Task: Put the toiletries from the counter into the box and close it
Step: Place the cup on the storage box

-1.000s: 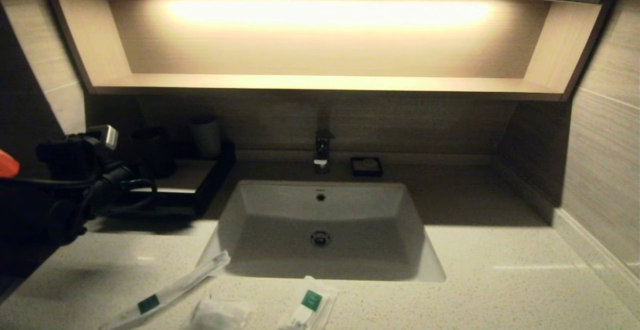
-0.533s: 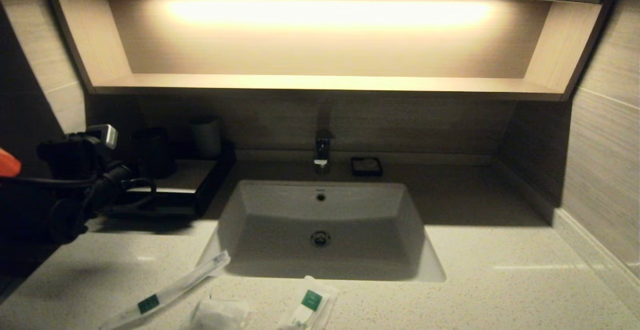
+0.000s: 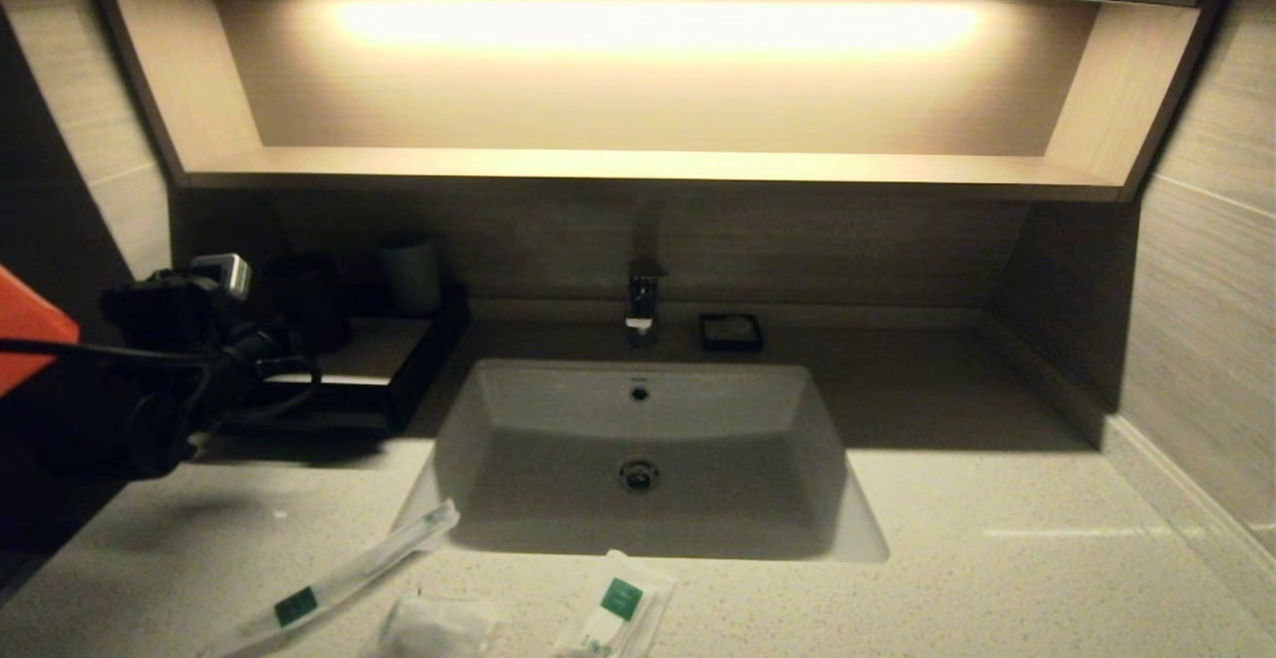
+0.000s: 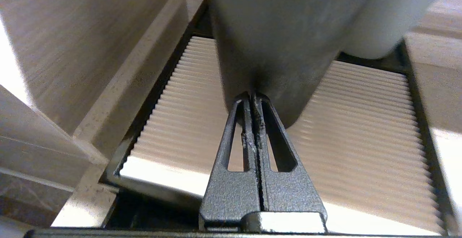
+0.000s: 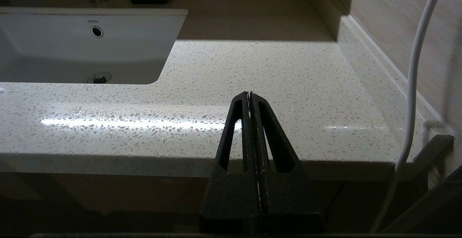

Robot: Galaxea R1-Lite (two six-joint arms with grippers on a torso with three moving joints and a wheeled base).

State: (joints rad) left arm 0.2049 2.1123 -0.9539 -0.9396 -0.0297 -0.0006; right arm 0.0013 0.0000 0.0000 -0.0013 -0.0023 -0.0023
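Left gripper [image 4: 252,95] has its fingers pressed flat together with nothing between them, the tips right up against the base of a grey cup [image 4: 274,43]. In the left wrist view the cup stands on the ribbed lid of the box [image 4: 361,133], and a second, paler cup [image 4: 375,25] sits just beside it toward the upper right of the frame. In the head view the left arm [image 3: 169,339] fills the left edge, in front of the dark box [image 3: 399,379] at centre left, which sits on the counter [image 3: 997,538] against the back wall. The box's lid looks shut, with both cups near its far side.

Right gripper [image 5: 251,95] is also closed on nothing. In the right wrist view it is held nearly level above the counter, at the lower middle of the frame, well apart from the sink [image 5: 83,47].

Three wrapped toiletries lie along the bottom edge of the head view, in front of the sink [image 3: 638,459]: a long toothbrush packet [image 3: 339,578] at lower left, angled up toward the basin's corner, a small crumpled pouch [image 3: 434,628] beside it, and a packet [image 3: 618,613] with a green label at lower centre. A tap [image 3: 643,299] and a soap dish [image 3: 731,331] stand behind the basin.
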